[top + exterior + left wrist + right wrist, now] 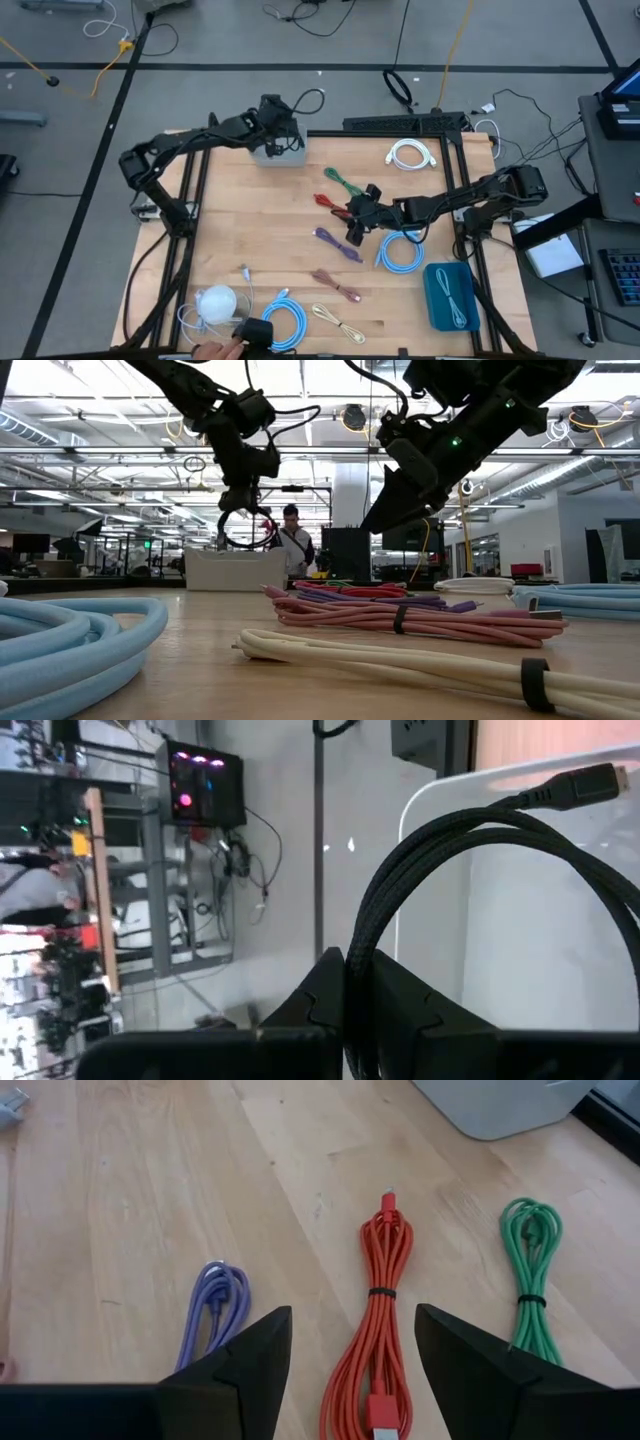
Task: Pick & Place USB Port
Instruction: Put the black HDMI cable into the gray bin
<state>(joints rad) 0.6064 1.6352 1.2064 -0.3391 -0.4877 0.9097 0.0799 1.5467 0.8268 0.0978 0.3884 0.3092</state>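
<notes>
a: usb cables, how many on the table?
b: ten lie there by my count: one white coil [411,155], one green bundle [343,182], one red bundle [331,202], one purple bundle [337,244], one pink bundle [335,284], one cream bundle [338,322], two light blue coils [400,251] [287,320], one thin white cable around the white ball, and one in the blue tray [450,296].
a: and the black cable [470,860]?
b: one, clenched in the left gripper [275,133], hanging as a loop over the grey bin [285,156] at the table's far edge.
a: how is that arm set?
b: bent at the elbow, reaching from the left side toward the bin.
a: the right gripper [352,1342]?
b: spread apart, empty, held above the red bundle near the table's middle, with the purple bundle and green bundle to either side. the arm stretches in from the right.
</notes>
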